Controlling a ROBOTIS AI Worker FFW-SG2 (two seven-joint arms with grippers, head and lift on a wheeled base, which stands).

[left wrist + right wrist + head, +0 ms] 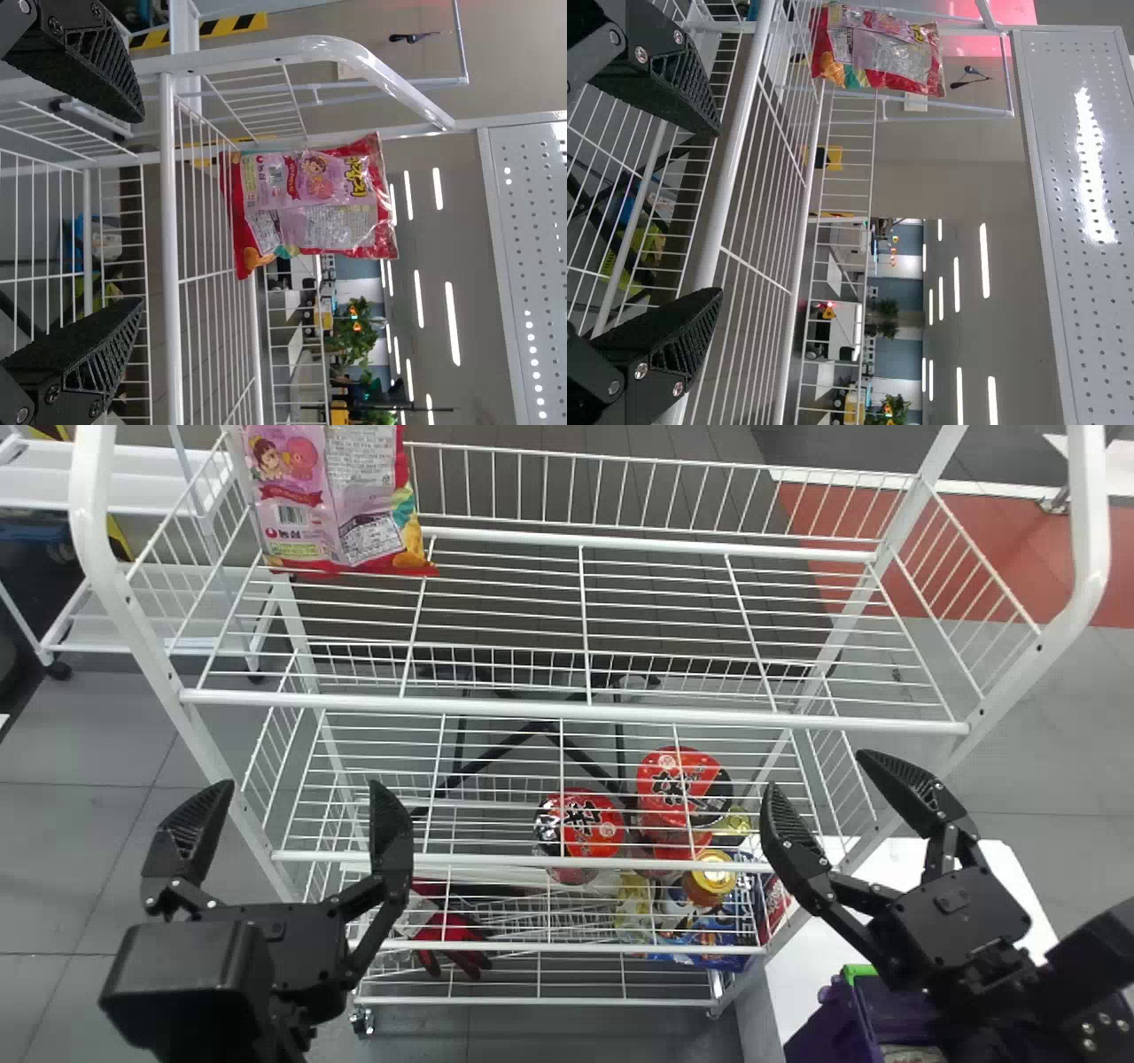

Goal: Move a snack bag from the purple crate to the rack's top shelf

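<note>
Pincers on both arms are standing wide open. The black two-fingered left gripper (299, 797) is hanging before the left part of the tall white metal rack (1088, 531), its flat fingers spreading well apart and gripping nothing. The black two-fingered right gripper (819, 772) is hanging before the rack's right part — it too is holding nothing, its ribbed pads (687, 341) facing each other across a broad gap.

The red-and-pink plastic snack bag (332, 505), with a cartoon figure printed on it, is standing upright on the white wire top shelf (567, 711), close to the left end, and is resting clear of both grippers.

Below, two red-lidded round tubs (592, 825) (678, 775) are showing through the wire shelving, with an orange-yellow-lidded jar (709, 879) sitting near them and blue shiny packets (709, 943) lying lower down; which shelf each is resting on, I cannot tell. Something red and black, like a glove (452, 934), is lying farther left.

At the lower right, the purple plastic crate (828, 1019) with a bright green edge is sitting beneath the right arm, beside the rack — partly hidden by that arm — near a white flat surface (797, 983).
</note>
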